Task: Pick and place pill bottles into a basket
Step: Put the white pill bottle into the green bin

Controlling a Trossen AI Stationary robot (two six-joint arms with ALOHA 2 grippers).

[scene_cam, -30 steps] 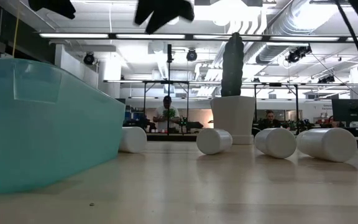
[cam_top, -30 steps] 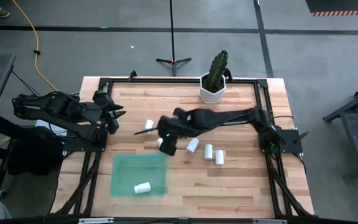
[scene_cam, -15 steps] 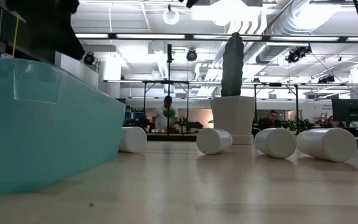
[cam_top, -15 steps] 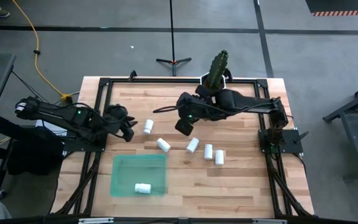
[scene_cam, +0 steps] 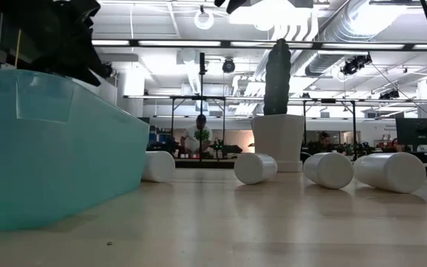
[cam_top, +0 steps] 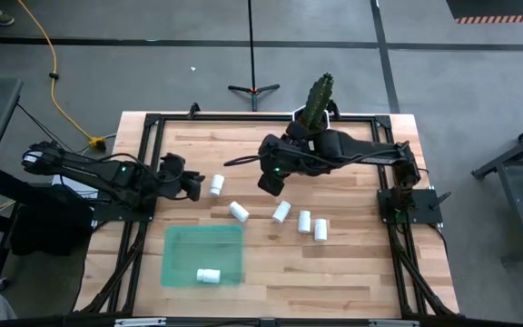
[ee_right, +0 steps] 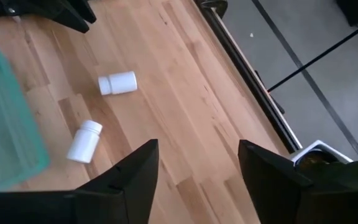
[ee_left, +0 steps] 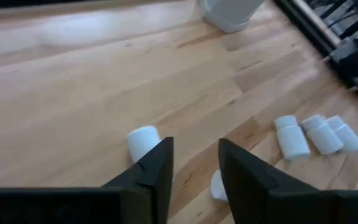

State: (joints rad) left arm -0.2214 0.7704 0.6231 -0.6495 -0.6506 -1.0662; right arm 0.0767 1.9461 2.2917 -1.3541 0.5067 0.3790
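Five pill bottles (scene_cam: 256, 167) lie on the table (scene_cam: 273, 222) beside the basket (scene_cam: 50, 148).

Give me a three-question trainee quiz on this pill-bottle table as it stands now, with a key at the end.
1. How many pill bottles lie inside the green tray, and how many lie on the bare table?
2. True or false: the cactus pot stands at the near edge of the table, beside the tray.
3. Which gripper is closest to a loose bottle?
A. the left gripper, beside the bottle at the table's left
B. the right gripper, over the tray
C. neither; both are off the table

Key
1. One bottle in the tray; five on the table.
2. False: it stands at the far edge, away from the tray.
3. A; its fingers are slightly apart and hold nothing.
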